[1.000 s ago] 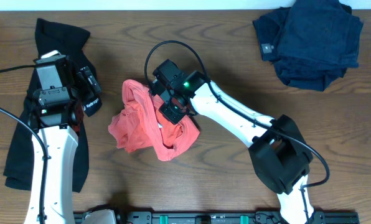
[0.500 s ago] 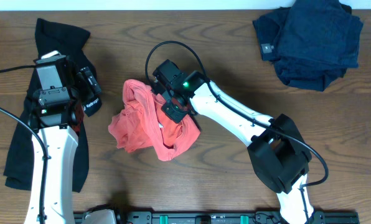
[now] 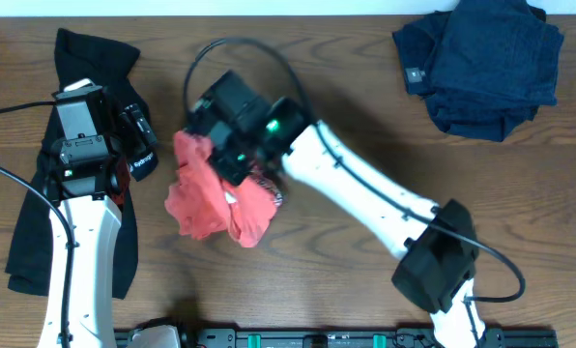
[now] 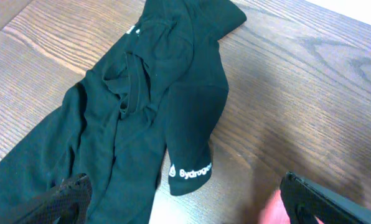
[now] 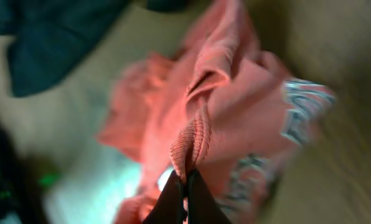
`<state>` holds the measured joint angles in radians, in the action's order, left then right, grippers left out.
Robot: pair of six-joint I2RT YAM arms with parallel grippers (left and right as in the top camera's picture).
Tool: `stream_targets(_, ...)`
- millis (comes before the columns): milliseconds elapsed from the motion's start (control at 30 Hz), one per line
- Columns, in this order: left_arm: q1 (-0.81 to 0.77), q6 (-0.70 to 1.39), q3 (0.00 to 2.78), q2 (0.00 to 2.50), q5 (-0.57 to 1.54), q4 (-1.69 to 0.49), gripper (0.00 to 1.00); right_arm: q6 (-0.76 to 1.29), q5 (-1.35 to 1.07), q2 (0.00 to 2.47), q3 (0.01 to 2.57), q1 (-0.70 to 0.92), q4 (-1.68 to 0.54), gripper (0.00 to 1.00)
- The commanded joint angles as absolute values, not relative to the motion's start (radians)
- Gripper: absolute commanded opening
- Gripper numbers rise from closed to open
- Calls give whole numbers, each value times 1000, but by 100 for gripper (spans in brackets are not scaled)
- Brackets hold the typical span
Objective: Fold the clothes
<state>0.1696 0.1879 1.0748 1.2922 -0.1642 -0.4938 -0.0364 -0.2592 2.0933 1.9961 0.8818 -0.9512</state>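
The coral-red T-shirt (image 3: pixel 203 198) lies crumpled at the table's middle, with its lettering showing at its right edge. My right gripper (image 3: pixel 228 162) is shut on a ribbed edge of it and holds that fold up; in the right wrist view the fingertips (image 5: pixel 185 180) pinch the ribbing of the T-shirt (image 5: pixel 235 106). The black garment (image 3: pixel 32 227) stretches along the left side, partly under my left arm. My left gripper (image 3: pixel 141 143) hovers open over its right edge. In the left wrist view the black garment (image 4: pixel 142 106) shows a white printed label, with the open gripper (image 4: pixel 185 211) empty.
A pile of dark navy clothes (image 3: pixel 481 63) sits at the back right corner. The right arm's black cable (image 3: pixel 211 53) loops above the shirt. Bare wooden table (image 3: pixel 365 97) lies between the shirt and the navy pile.
My right gripper has closed on the T-shirt's edge and swung left, drawing the shirt up and leftward. The left arm has not moved.
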Motion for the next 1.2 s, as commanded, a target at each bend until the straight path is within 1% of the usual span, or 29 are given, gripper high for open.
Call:
stream_targets(0, 174, 204, 1085, 1293, -169, -496, 98, 7, -324, 2119, 1993, 953, -934, 1)
stream_targets(133, 174, 204, 1085, 1296, -169, -495, 98, 7, -334, 2167, 1993, 1007, -936, 1)
stream_targets(167, 174, 204, 1085, 1296, -169, -495, 98, 6, -344, 2178, 1993, 1013, -939, 6)
stream_targets(200, 174, 204, 1085, 1296, -169, -495, 98, 6, -356, 2179, 1993, 1015, -945, 17)
stream_targets(233, 174, 204, 1085, 1297, -169, -495, 98, 6, -356, 2179, 1993, 1015, -950, 20)
stream_targets(267, 174, 204, 1085, 1298, -169, -495, 98, 4, -356, 2179, 1993, 1015, -954, 26)
stream_targets(333, 174, 204, 1085, 1298, -169, -495, 98, -9, -356, 2179, 1993, 1015, -958, 41)
stream_targets(400, 174, 204, 1085, 1298, -169, -495, 98, -10, -356, 2179, 1993, 1010, -962, 50)
stream_targets(467, 174, 204, 1085, 1298, -169, -495, 98, -17, -356, 2179, 1993, 1003, -962, 53)
stream_targets(633, 174, 204, 1085, 1299, -169, -496, 98, -20, -356, 2153, 1995, 950, -962, 53)
stream_targets(767, 174, 204, 1085, 1300, -169, -500, 98, -11, -356, 2111, 1995, 868, -975, 56)
stream_targets(833, 174, 204, 1085, 1300, -162, -516, 98, -11, -355, 2099, 1995, 818, -985, 59)
stream_targets(900, 174, 203, 1085, 1300, -110, -551, 98, -12, -355, 2098, 1995, 758, -992, 62)
stream_targets(1000, 174, 184, 1085, 1302, 21, -636, 98, -12, -356, 2098, 1995, 662, -1015, 72)
stream_targets(1167, 171, 150, 1083, 1327, 230, -810, 98, -25, -356, 2098, 1995, 535, -1050, 76)
